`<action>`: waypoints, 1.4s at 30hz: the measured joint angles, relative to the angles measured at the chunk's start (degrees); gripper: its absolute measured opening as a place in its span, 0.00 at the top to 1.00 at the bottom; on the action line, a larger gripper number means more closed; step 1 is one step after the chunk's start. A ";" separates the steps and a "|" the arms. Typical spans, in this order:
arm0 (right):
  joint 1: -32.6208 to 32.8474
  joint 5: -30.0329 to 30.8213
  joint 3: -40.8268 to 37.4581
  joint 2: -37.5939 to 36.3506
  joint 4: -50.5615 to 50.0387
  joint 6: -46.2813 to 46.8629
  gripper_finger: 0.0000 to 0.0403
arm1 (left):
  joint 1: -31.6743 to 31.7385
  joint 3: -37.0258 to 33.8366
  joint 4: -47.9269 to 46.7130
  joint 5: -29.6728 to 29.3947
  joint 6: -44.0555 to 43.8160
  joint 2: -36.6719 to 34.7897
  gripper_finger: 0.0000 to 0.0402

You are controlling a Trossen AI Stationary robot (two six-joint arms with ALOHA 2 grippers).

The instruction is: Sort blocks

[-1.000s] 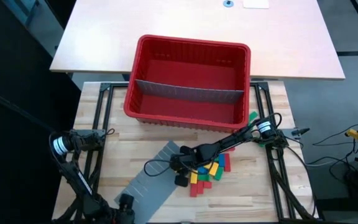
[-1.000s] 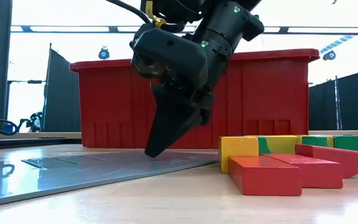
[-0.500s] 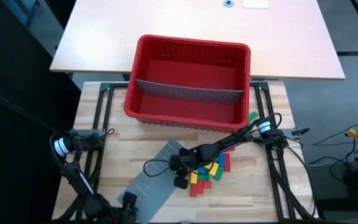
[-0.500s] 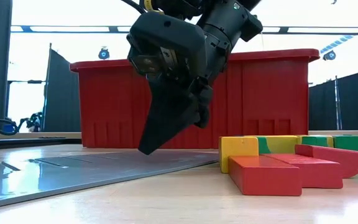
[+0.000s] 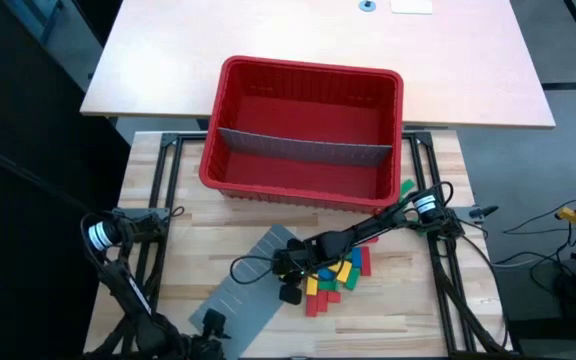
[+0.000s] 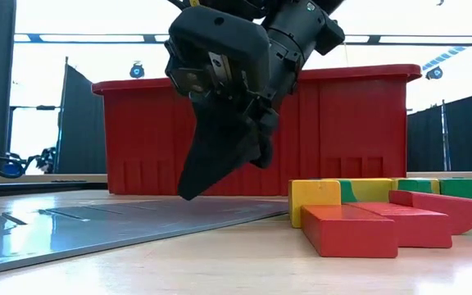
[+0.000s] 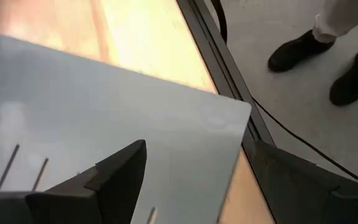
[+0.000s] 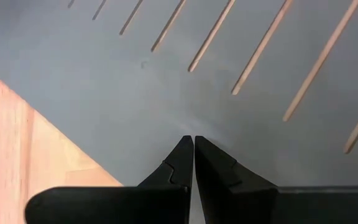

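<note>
**Right gripper closed above the grey panel, blocks beside it**

From my station I see the left gripper (image 5: 211, 325) low at the tabletop's near edge, over the near corner of the grey slotted panel (image 5: 251, 285), its fingers (image 7: 114, 171) spread wide with nothing between them. Moving right, the right gripper (image 6: 193, 187) hangs just above the panel's far end, fingers (image 8: 194, 165) pressed together and empty. Just right of it the blocks (image 5: 336, 274) lie in a loose heap on the wood, between the panel and the tabletop's right edge, in front of the red bin (image 5: 230, 120).
</note>
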 joint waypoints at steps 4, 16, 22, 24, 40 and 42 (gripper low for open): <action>0.23 -0.09 0.00 0.00 0.00 0.00 1.00 | -0.03 0.91 -0.37 0.12 0.28 1.10 0.31; 1.68 -0.38 0.00 0.00 1.32 1.87 1.00 | -0.08 6.55 -1.83 0.17 5.23 5.86 0.31; 2.09 -0.40 0.00 0.00 1.55 2.37 1.00 | 0.01 8.62 -5.19 0.15 5.17 8.12 0.31; 2.27 -0.38 0.00 0.00 1.58 2.39 1.00 | 0.01 8.76 -5.63 0.15 4.96 8.14 0.31; 2.04 8.66 -0.02 0.00 -5.18 0.87 1.00 | 0.03 10.83 -8.21 0.32 3.83 8.14 0.31; 1.91 9.73 -0.02 0.00 -5.89 0.79 1.00 | 0.03 11.68 -8.91 0.32 3.83 8.14 0.31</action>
